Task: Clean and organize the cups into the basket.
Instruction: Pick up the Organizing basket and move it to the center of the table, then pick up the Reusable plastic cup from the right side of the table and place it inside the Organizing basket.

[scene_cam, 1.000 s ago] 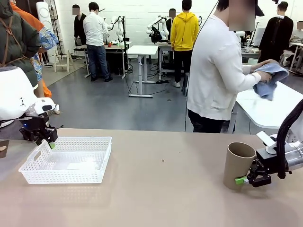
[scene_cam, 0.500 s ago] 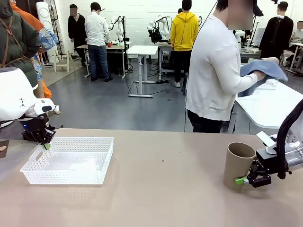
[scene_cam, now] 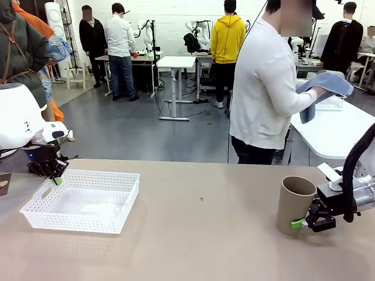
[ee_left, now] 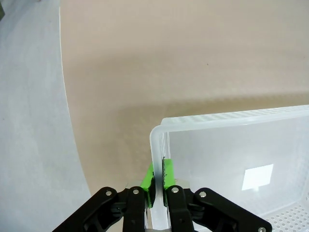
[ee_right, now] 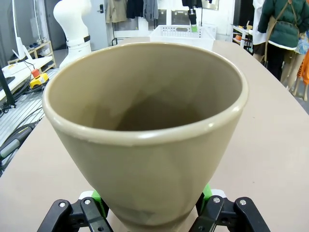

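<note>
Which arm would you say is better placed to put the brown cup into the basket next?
Right, I think: the right tool grips the brown cup, while the left tool is clamped on the basket at its rim.

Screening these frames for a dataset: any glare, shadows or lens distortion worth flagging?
Front view: even light, faint shadow under the basket. Left wrist view: bright rectangular glare patch on the basket's floor; the table edge bows from the wide lens. Right wrist view: the cup looms oversized, its inside dim.
</note>
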Controlling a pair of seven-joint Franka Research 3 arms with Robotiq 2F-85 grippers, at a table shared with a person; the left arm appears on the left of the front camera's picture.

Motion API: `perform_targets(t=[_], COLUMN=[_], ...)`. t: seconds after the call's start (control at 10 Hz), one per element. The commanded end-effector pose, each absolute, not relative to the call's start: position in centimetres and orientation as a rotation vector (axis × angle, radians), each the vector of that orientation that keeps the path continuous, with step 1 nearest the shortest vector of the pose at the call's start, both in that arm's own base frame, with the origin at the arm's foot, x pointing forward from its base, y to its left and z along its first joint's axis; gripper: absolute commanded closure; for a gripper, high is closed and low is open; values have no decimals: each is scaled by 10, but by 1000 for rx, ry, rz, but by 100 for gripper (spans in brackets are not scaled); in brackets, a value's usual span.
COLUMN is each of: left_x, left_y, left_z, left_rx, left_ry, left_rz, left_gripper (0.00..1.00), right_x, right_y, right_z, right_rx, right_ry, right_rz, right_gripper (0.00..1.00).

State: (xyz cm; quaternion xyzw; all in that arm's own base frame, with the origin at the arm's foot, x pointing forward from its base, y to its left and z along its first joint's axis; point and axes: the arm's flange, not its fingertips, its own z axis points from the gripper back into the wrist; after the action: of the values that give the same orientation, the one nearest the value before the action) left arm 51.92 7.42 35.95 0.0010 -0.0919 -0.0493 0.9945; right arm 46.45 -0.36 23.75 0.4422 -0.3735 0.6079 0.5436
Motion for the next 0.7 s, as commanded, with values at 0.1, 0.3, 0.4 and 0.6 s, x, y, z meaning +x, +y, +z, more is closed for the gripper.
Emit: perform_targets(t=[0.1,0.3,0.4,0.6], left_x=[508,494,484,460], left_y=[74,65,58,36], left_z=[366,373,378,389], left_rx=[67,124,150,161], left_ry=[-195,-149,-131,-114], left_rz=[-72,-12,24,63], left_gripper=[100,100,100,100], right_x=[467,462,457,442], right_y=[-8,-9,-9,-18], right_z=[236,244,256,301], right_rx=[1053,1054,1052,1003], right_ry=[-896,-892,-887,-892], right_rz=[1466,1408,1387,1319], right_gripper=[79,79,79,79])
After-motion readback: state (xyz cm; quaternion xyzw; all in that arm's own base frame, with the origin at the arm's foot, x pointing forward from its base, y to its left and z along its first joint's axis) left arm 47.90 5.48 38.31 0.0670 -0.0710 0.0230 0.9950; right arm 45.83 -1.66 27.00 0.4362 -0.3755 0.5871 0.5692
